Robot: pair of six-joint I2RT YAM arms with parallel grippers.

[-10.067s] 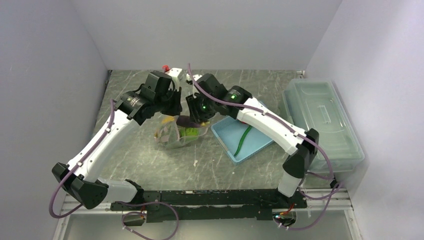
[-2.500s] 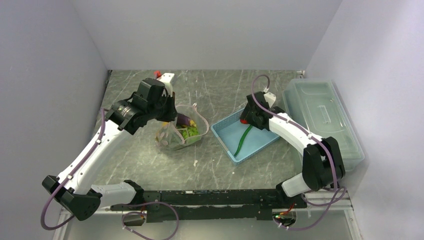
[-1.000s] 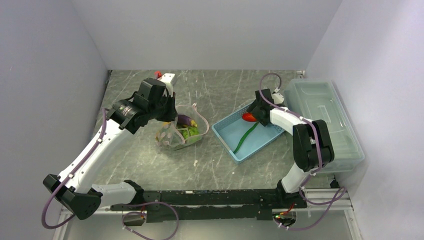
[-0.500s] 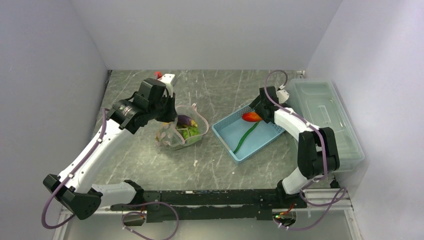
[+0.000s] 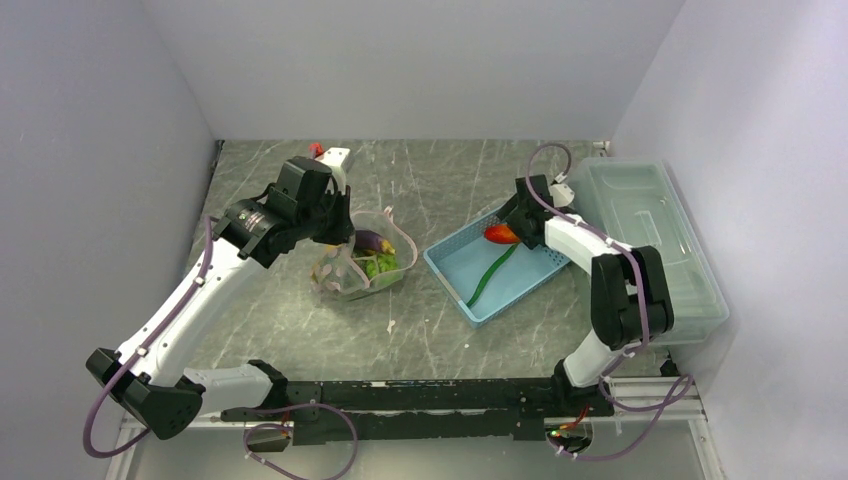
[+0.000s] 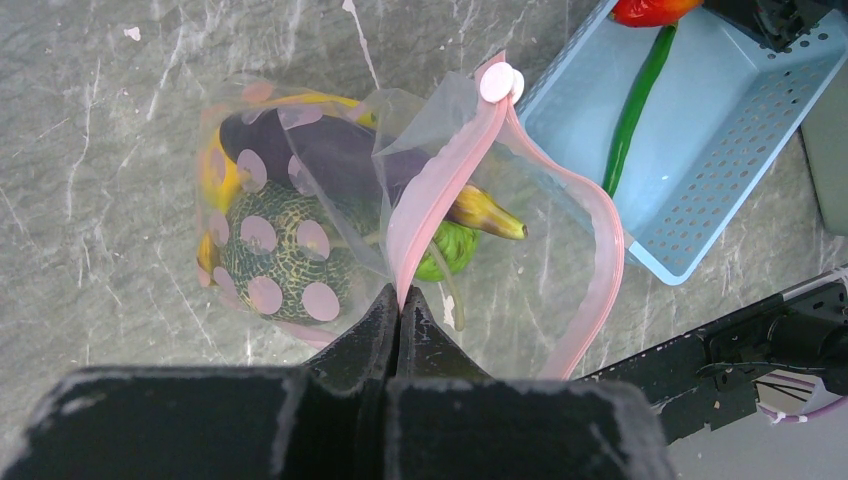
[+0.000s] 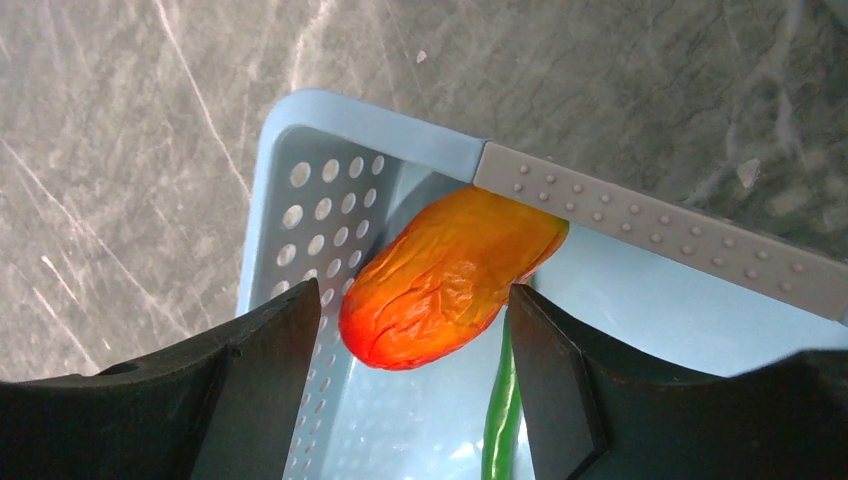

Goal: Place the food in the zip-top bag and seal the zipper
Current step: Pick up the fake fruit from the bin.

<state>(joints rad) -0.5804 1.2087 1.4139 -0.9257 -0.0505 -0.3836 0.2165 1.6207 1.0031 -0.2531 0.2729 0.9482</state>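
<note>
The clear zip-top bag (image 5: 362, 262) lies left of centre with its mouth held up. My left gripper (image 6: 398, 300) is shut on the pink zipper (image 6: 440, 180) strip. Inside the bag are the eggplant (image 6: 320, 150), the netted melon (image 6: 285, 250), the banana (image 6: 485, 212) and a green vegetable (image 6: 450, 250). The orange pepper (image 7: 450, 275) rests in the far corner of the blue basket (image 7: 300, 120). My right gripper (image 7: 412, 300) is open, one jaw on each side of the pepper's end with gaps showing. The long green pod (image 5: 490, 275) lies in the basket beside it.
A large clear lidded box (image 5: 645, 240) stands along the right wall, just behind my right arm. The blue basket (image 5: 445, 262) sits between the bag and that box. A small white scrap (image 5: 391, 326) lies on the grey table in front of the bag.
My right gripper has left the bag, swung to the basket's far corner and settled over the pepper with its jaws much wider. My left gripper has kept hold of the zipper strip without moving.
</note>
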